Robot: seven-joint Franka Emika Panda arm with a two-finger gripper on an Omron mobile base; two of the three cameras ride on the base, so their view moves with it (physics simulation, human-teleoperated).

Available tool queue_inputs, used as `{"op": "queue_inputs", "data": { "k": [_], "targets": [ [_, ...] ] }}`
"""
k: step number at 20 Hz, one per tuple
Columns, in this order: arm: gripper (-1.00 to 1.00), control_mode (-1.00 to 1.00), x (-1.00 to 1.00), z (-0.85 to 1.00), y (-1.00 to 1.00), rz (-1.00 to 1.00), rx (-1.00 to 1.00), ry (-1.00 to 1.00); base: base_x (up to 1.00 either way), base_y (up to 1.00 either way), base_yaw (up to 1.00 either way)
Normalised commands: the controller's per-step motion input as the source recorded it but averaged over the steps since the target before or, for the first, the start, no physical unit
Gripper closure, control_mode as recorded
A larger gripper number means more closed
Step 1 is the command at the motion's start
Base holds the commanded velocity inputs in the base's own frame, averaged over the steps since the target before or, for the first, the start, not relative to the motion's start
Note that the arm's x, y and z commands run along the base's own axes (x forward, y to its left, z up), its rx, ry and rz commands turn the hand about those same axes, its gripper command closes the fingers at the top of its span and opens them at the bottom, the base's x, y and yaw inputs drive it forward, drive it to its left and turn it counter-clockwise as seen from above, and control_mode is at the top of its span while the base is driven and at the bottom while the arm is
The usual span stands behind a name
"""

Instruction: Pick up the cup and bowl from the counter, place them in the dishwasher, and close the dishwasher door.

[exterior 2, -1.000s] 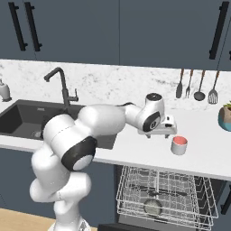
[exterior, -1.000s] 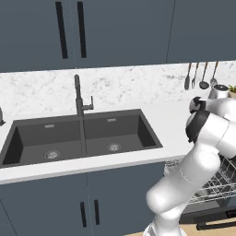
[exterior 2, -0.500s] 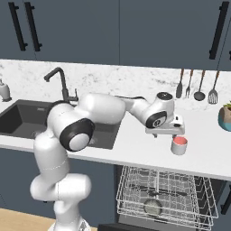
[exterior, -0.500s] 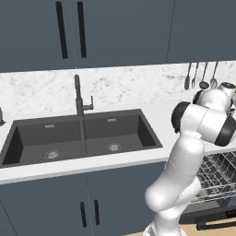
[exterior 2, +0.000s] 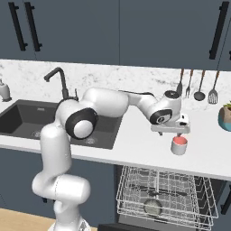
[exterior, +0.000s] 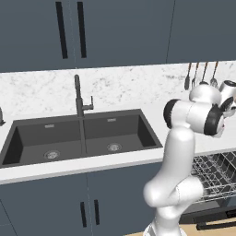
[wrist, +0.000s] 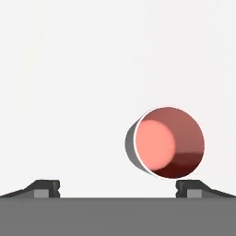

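1. Since the cup [exterior 2: 179, 145] stood upright on the counter [exterior 2: 135, 144] near its front edge, above the open dishwasher [exterior 2: 164, 196], its pink mouth faced straight up at the hand view, where it sat toward the right fingertip rather than centred.
2. It looked small, rigid and light, a plain short cylinder with no handle; I judged the smooth wall likely slippery, so a loose pinch could let it slide or tip.
3. Taking hold looked best across the body with 1 finger on each side, or with 1 finger inside the rim and 1 outside.
4. The end effector [exterior 2: 172, 131] hung just above the cup with its 2 fingertips [wrist: 46, 186] spread wide and nothing between them.
5. A small sideways shift seemed needed before lowering, or 1 finger might land on the rim.
6. Below, the silver wire rack [exterior 2: 163, 189] was pulled out; something round lay in it, too small to name.
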Motion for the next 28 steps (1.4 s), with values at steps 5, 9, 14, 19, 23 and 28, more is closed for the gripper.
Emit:
{"op": "queue_inputs", "data": {
  "k": [5,9,14,19,23,28],
  "targets": [
    [-1.0,-1.0,0.29,-0.06,-0.27,-0.01,0.0,0.03,0.0,0.0,0.0],
    [-1.0,-1.0,0.21,-0.09,-0.32,0.0,0.0,0.04,0.0,0.0,0.0],
    [-1.0,-1.0,0.06,-0.24,-0.07,0.0,0.0,0.09,0.0,0.0,0.0],
    [-1.0,-1.0,0.0,-0.36,0.13,0.0,0.02,0.06,0.0,0.0,0.0],
    [-1.0,-1.0,0.0,-0.33,0.27,0.0,0.01,0.03,0.0,0.0,0.0],
    [-1.0,-1.0,0.0,-0.43,0.21,0.0,0.0,0.01,0.0,0.0,0.0]
  ]
}}
